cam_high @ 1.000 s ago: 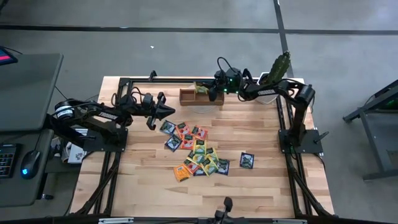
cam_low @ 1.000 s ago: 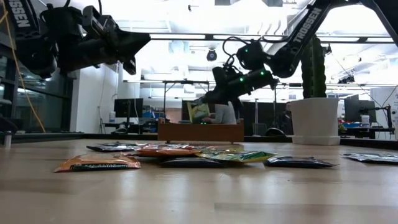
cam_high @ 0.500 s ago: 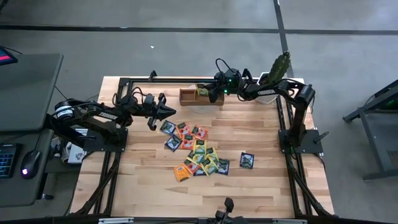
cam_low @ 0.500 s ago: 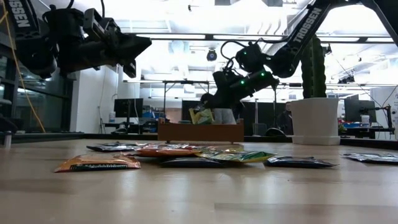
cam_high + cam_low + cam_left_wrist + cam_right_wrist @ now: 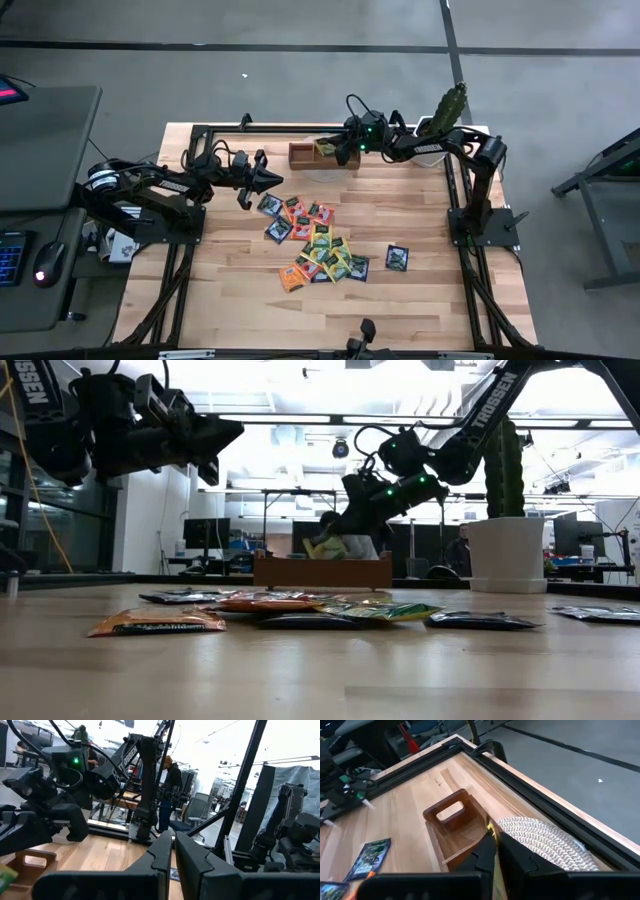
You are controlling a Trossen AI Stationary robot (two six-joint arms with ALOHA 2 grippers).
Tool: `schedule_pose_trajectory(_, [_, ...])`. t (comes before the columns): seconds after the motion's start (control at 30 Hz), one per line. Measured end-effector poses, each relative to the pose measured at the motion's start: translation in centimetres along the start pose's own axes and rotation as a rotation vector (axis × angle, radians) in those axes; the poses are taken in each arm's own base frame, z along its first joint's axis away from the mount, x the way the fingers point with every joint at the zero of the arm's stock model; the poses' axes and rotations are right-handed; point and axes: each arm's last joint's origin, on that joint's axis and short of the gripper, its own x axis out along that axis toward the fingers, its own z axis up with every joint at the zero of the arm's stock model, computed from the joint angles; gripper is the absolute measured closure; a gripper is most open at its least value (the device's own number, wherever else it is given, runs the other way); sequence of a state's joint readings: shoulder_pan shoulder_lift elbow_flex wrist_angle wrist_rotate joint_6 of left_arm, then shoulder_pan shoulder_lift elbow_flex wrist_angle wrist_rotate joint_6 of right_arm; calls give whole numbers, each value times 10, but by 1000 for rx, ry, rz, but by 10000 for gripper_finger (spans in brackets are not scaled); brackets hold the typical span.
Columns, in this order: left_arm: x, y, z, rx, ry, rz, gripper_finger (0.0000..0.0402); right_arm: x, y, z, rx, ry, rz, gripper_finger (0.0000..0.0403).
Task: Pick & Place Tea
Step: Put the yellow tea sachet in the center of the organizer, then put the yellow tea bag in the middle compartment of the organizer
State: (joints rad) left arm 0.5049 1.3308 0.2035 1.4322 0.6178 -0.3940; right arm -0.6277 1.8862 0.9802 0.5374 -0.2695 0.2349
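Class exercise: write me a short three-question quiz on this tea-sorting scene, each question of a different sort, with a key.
1. True or false: the right gripper is over the wooden tray.
2. What does it hold? A) a yellow-green sachet B) the potted cactus C) nothing
3. Fill in: the left gripper hangs above the table, beside the pile of sachets, with its fingers ____.

Key: 1 true; 2 A; 3 shut.

Right tool (image 5: 335, 540) holding a yellow-green sachet (image 5: 325, 547) above the wooden tray (image 5: 322, 571), scattered sachets (image 5: 300, 610) in front
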Motion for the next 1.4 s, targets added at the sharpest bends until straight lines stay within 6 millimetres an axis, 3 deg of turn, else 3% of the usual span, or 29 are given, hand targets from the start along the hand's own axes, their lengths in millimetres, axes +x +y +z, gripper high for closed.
schedule_pose_trajectory(0.43, [0,1,-2,-13,17,5,378,0,-1,1,16,-20,-35,274])
schedule_pose_trajectory(0.57, [0,1,-3,-18,25,6,378,0,4,16,18,-50,12,258])
schedule_pose_trajectory(0.7, [0,3,-11,-60,102,17,378,-1,23,34,-28,1,104,254])
schedule_pose_trajectory(0.9, [0,2,-30,-142,258,47,378,0,74,34,-201,208,204,268])
schedule_pose_trajectory(1.07, [7,-11,-40,-169,314,33,378,-2,109,13,-249,381,248,289])
schedule_pose_trajectory(1.33, [21,-33,-55,-177,383,139,378,-10,149,-18,-213,572,237,388])
schedule_pose_trajectory(1.4, [26,-39,-57,-182,414,144,378,-12,160,-25,-201,591,243,396])
